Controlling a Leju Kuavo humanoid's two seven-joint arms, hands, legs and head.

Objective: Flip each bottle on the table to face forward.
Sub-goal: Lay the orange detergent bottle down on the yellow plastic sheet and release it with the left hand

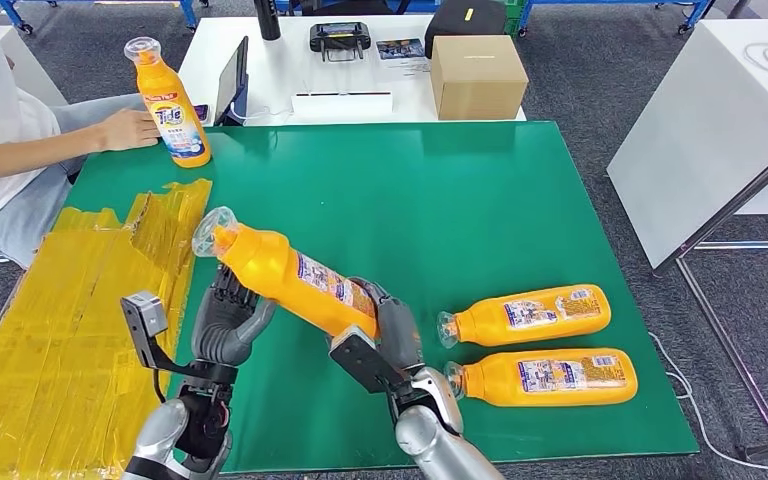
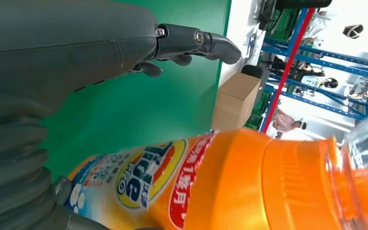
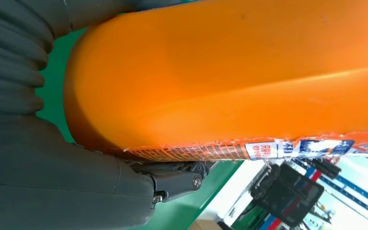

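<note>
My right hand (image 1: pixel 392 335) grips an orange detergent bottle (image 1: pixel 290 275) by its lower end and holds it tilted above the green mat (image 1: pixel 410 190), cap pointing up and to the left. The right wrist view has this bottle's orange body (image 3: pixel 230 72) pressed against my right hand (image 3: pixel 52 182). My left hand (image 1: pixel 228 322) stands open just below the bottle's neck, fingers stretched out. In the left wrist view the bottle (image 2: pixel 220 187), with its Tide label showing, lies beside my left hand (image 2: pixel 76 52). Two more orange bottles (image 1: pixel 530 314) (image 1: pixel 550 377) lie on their sides at the right.
At the mat's far left corner stands an upright orange bottle (image 1: pixel 173 105), with a person's hand (image 1: pixel 125 130) touching it. Yellow tape (image 1: pixel 60 330) covers the surface left of the mat. A cardboard box (image 1: pixel 476 75) sits on the white table behind. Another white table (image 1: pixel 720 120) stands at the right.
</note>
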